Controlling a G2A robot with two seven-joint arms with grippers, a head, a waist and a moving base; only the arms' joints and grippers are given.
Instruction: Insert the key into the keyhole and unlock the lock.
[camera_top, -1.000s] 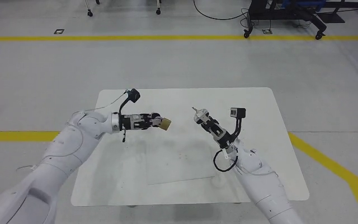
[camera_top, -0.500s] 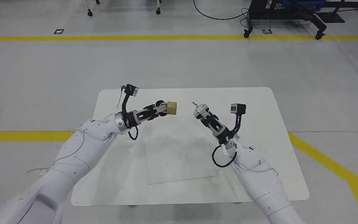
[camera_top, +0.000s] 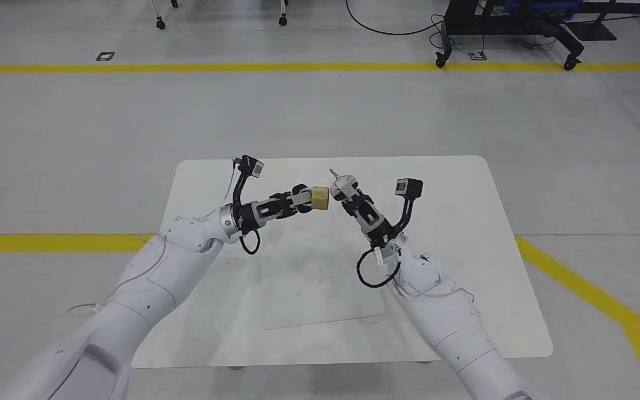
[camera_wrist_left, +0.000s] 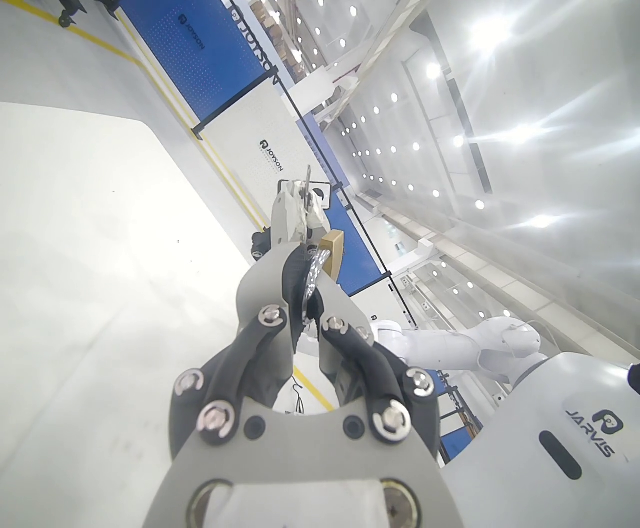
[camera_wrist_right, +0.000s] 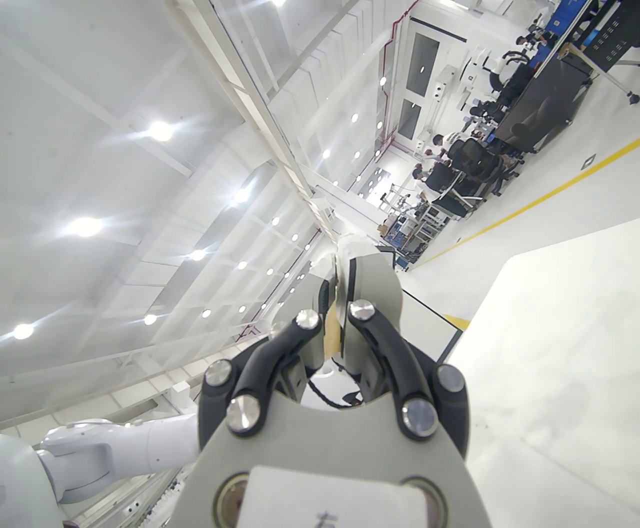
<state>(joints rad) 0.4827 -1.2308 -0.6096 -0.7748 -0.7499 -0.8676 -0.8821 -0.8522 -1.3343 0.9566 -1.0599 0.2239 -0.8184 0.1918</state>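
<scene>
Lock (camera_top: 318, 198), brass: pinched by shackle (camera_wrist_left: 317, 260) in left gripper (camera_top: 303, 195) above table (camera_top: 450, 290), toward 12 o'clock, just at 9 o'clock of right gripper (camera_top: 343, 187) pinching key (camera_top: 335, 176); likely best aligning blade with keyhole before pushing.

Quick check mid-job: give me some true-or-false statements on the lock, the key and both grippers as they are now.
The left gripper holds the small brass padlock in the air. True.
The silver metal key lies on the white table. False: the right gripper grips it.
The key sits in the keyhole. False: its blade sticks out free, beside the padlock.
Both grippers are over the table's far half. True.
</scene>
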